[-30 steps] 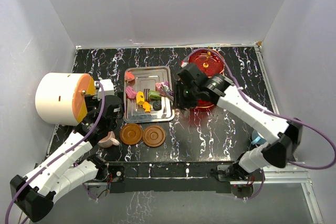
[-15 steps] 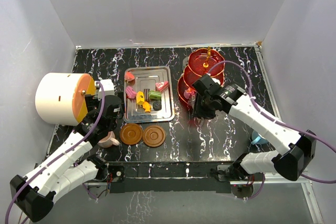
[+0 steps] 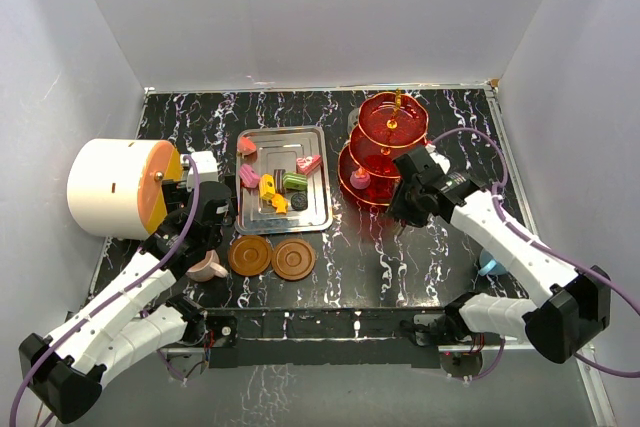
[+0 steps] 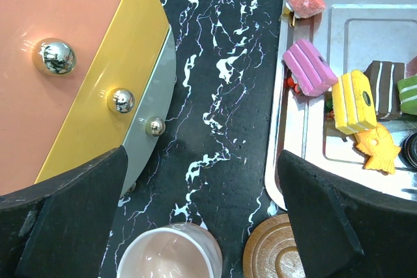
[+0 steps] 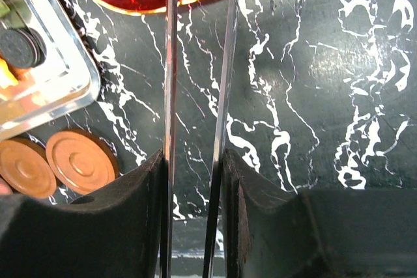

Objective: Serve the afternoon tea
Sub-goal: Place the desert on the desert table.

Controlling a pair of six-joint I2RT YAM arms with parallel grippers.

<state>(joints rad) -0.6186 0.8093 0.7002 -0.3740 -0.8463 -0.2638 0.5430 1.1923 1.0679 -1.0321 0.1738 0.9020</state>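
The red see-through three-tier stand (image 3: 385,147) stands at the back right, and a pink sweet (image 3: 360,180) lies on its lowest tier. My right gripper (image 3: 405,203) hangs just beside the stand's near edge, shut on a pair of thin steel tongs (image 5: 171,63); the tongs' blades run between the fingers (image 5: 195,157) and their tips are out of view. More sweets (image 3: 270,187) lie on the tray. The pink cup (image 3: 207,267) and two brown saucers (image 3: 250,255) sit near the front. My left gripper (image 4: 202,154) is open and empty above the pink cup (image 4: 171,252). The blue cup (image 3: 489,265) peeks out behind the right arm.
The flat steel tray (image 3: 318,209) lies left of the stand. The big white drum with an orange face (image 3: 115,187) stands at the left edge, close to my left gripper. White walls close in the black marble table (image 3: 420,257) on three sides.
The right arm has swung from the tray's right edge across to the stand and drawn back toward the near right. The pink sweet now rests on the lowest tier. The left arm has not moved.
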